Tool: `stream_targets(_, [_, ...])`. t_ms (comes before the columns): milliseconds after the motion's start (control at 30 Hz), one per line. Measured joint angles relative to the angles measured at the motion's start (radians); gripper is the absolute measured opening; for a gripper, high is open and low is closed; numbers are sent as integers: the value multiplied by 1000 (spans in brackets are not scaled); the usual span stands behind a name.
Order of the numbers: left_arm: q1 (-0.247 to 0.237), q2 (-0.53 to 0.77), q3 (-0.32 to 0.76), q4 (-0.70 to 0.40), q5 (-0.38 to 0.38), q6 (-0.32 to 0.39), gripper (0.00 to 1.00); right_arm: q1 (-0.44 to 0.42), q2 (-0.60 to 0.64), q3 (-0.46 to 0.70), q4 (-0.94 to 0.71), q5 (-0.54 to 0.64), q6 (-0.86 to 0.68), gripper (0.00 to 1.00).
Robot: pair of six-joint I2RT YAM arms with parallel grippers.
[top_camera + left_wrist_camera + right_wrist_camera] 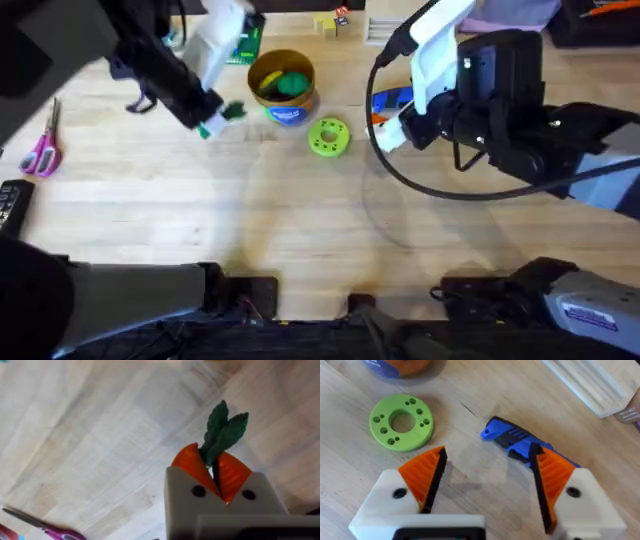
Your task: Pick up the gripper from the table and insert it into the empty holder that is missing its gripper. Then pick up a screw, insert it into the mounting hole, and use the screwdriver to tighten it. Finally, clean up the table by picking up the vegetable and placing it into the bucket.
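Note:
My left gripper [218, 118] [211, 459] is shut on the slim green vegetable [230, 112] [223, 429], holding it above the table [300, 220] just left of the tan bucket [284, 88] [400, 365]. The bucket has a blue label band and holds a yellow and a green toy. My right gripper [386, 128] [487, 467] stands open over the bare wood, its orange ribbed pads [426, 471] wide apart. The blue utility knife lies on the table just beyond it. The loose gripper piece, the holder and the screw are out of view.
A flat green disc with holes [329, 137] [401, 421] lies between the bucket and my right gripper. Pink-handled scissors [42, 150] [45, 529] rest at the far left, with a black remote [10, 202] below them. A white ridged tray [590, 385] sits at the back.

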Motion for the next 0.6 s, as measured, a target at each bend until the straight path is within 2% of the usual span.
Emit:
stream_targets(100, [0,0,109,21,50,-37,23,0,0,0,6,0,0,994])
stream_targets(200, [0,0,174,93,149,-57,23,0,0,0,17,0,0,994])
stream_targets(367, [-1,5,185,208,275,-145,23,0,0,0,21,0,0,993])
stream_targets(500, [-18,43,186,289,324,-241,23,0,0,0,21,0,0,994])
stream_targets(600, [-49,92,186,310,341,-277,23,0,0,0,21,0,0,994])
